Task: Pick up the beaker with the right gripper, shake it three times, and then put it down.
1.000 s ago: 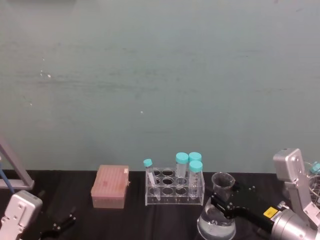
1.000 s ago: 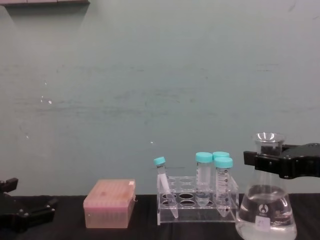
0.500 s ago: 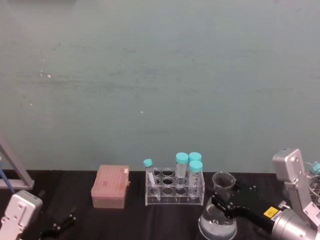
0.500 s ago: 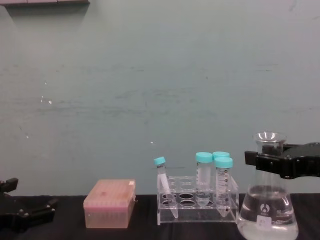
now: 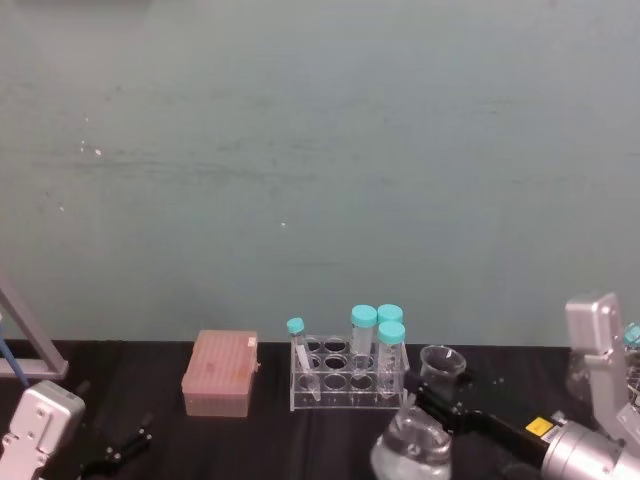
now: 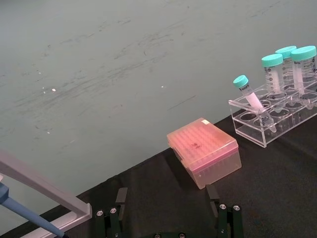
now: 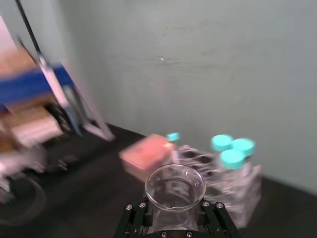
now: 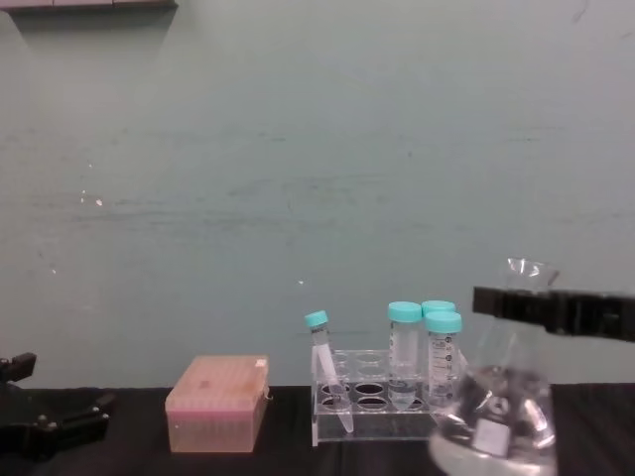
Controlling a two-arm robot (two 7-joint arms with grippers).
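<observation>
1. The right claw (image 8: pixel 516 305) is clamped on the neck of the beaker (image 8: pixel 494 416), with its black jaws pressed to either side of the glass just under the flared rim.
2. In the chest view the beaker is tilted. Its wide base swings toward the robot's left, close to the rack (image 8: pixel 387 409), and its rim leans to the right. The glass looks blurred.
3. I cannot tell whether the base touches the black counter (image 8: pixel 129 428).
4. In the head view the right claw (image 5: pixel 435 400) reaches in from the lower right. The beaker (image 5: pixel 412 442) sits at the right front of the counter (image 5: pixel 270 445), just beside the rack (image 5: pixel 345 382).
5. The right wrist view looks down into the beaker's open mouth (image 7: pixel 175 191), between the two fingers (image 7: pixel 136 218).
6. The clear rack holds four tubes (image 8: pixel 405 342) with teal caps. Three stand upright at its right end and a slimmer one leans at its left end.
7. A pink box (image 8: pixel 216 402) lies on the counter to the left of the rack, apart from it.
8. The left claw (image 6: pixel 168 223) rests low at the left of the counter with its fingers spread wide and nothing between them. It is well apart from the pink box (image 6: pixel 204 158).
</observation>
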